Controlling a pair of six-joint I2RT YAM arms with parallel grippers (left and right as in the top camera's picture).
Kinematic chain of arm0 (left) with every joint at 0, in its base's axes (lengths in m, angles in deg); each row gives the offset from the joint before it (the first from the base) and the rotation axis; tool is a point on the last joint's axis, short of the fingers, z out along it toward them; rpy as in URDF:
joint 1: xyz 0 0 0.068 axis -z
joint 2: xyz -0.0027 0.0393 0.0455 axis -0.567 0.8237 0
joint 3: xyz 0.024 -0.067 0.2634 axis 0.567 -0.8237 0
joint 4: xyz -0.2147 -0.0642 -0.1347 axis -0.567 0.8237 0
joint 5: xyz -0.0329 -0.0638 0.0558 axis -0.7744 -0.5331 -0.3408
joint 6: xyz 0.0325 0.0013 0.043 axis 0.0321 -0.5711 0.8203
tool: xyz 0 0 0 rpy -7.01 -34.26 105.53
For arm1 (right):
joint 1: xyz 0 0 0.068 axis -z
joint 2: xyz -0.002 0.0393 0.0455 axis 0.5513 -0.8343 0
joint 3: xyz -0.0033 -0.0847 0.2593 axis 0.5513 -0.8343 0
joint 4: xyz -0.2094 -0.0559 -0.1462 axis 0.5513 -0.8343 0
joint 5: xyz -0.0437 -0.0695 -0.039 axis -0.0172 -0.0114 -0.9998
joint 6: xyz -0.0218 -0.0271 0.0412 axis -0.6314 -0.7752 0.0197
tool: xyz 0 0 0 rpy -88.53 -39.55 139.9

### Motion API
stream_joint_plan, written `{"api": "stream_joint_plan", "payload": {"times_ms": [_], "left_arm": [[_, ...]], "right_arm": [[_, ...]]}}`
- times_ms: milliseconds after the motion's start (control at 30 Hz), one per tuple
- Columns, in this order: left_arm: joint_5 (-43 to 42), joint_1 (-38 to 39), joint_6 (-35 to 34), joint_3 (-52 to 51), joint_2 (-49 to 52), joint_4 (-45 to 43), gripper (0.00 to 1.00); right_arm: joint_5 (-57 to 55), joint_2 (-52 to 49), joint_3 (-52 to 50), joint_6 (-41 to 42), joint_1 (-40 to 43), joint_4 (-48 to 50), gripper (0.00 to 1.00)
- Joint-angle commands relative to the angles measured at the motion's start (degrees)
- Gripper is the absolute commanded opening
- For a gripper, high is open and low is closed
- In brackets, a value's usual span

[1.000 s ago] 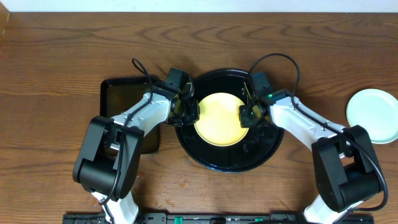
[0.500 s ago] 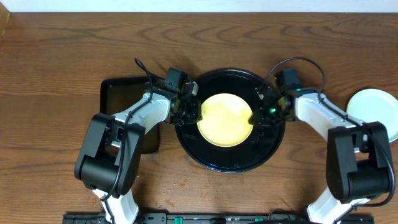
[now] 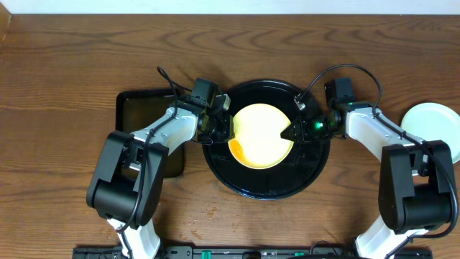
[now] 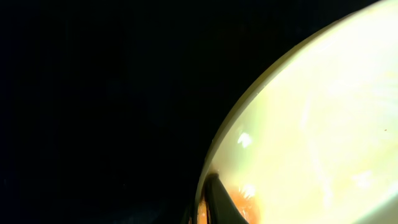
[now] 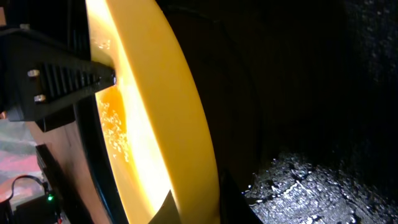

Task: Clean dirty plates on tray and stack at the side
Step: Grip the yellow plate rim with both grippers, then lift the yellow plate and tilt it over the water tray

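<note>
Left end effector [image 3: 223,129]: clamped on yellow plate [image 3: 262,129], left rim.
Right end effector [image 3: 291,133]: clamped on its right rim.
Tray [image 3: 266,185]: lift plate level, clearing raised rim before moving sideways.

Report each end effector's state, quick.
Left end effector: closed on the left rim of the yellow plate.
Right end effector: closed on the same plate's right rim.

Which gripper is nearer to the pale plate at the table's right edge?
Right. The right gripper holds the yellow plate by its right rim, toward the pale plate; the left gripper holds its left rim, farther away.
</note>
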Motion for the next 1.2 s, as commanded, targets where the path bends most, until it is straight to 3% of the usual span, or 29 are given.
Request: {"api": "stream_joint_plan", "payload": {"times_ms": [0,33,67,200,267,333,600,900,1167], "left_arm": [[-1.9,2.7,0.3,-1.0,2.4,-0.5,0.08],[-1.9,2.6,0.3,-1.0,2.4,-0.5,0.12],[-1.9,2.6,0.3,-0.9,2.3,-0.5,0.24],[-1.9,2.0,0.3,0.3,1.3,1.5,0.42],[-1.9,1.4,0.2,1.4,-0.2,3.3,0.46],[-1.9,0.6,0.3,2.5,-2.6,5.4,0.59],[-1.3,-7.4,0.3,3.2,-19.8,13.6,0.68],[9.1,-23.5,0.6,3.2,-37.5,26.3,0.69],[9.2,-32.7,1.6,3.2,-45.2,32.9,0.69]], "right_arm": [[10.1,-0.3,-0.2,0.0,-2.2,0.2,0.01],[8.6,-0.3,-0.2,2.0,-2.1,0.1,0.01],[7.6,-0.3,-0.2,3.3,-2.0,0.1,0.01],[7.0,-0.3,-0.2,5.4,-1.7,0.5,0.01],[7.0,-0.3,-0.2,5.6,-1.7,0.6,0.01],[7.0,-0.3,-0.1,6.5,-1.7,1.0,0.01],[5.5,-0.2,3.7,6.4,-2.6,0.8,0.01],[-2.8,-0.2,13.3,10.3,-12.3,1.5,0.01],[-18.0,-0.4,16.0,14.2,-27.9,18.6,0.01]]}}
